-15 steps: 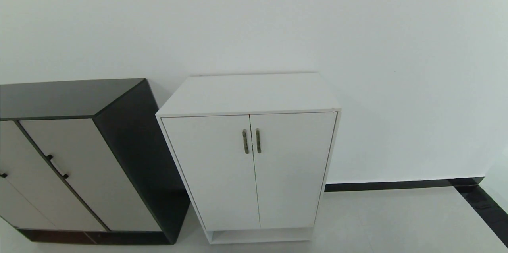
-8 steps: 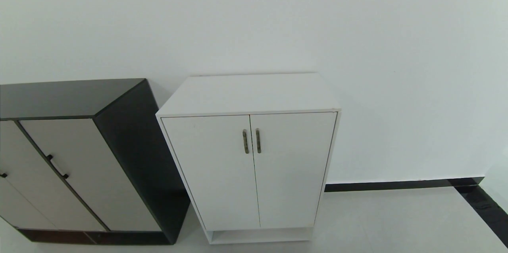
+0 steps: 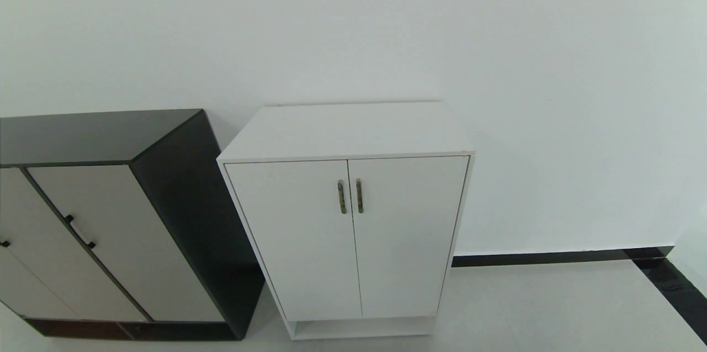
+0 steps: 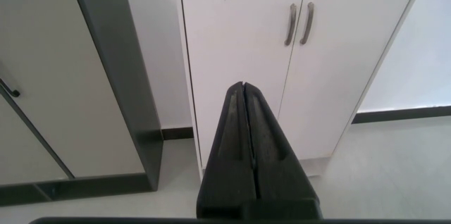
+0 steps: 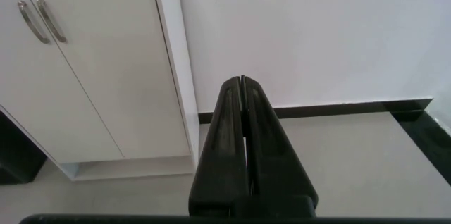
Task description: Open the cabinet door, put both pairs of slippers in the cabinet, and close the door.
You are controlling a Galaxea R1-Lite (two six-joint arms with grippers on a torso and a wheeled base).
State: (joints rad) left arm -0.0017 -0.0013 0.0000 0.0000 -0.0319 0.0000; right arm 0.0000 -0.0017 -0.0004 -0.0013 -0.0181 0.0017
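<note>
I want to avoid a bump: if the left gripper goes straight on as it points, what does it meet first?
Probably the white cabinet's left door: the left gripper, shut, points at it, below the handle. Nothing shows between them, but depth is unclear.

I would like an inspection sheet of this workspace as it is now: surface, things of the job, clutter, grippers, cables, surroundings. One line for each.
Surface: light grey floor; both cabinets stand on it.
Job's things: white cabinet, both doors shut; two upright handles side by side at the middle seam.
Clutter: nothing seen.
Grippers: left gripper and right gripper, jaws shut, holding nothing, apart from the cabinet.
Cables: nothing seen.
Surroundings: black cabinet with pale doors beside the white one, on its left in the head view; white wall behind; black skirting strip along the wall's foot.
</note>
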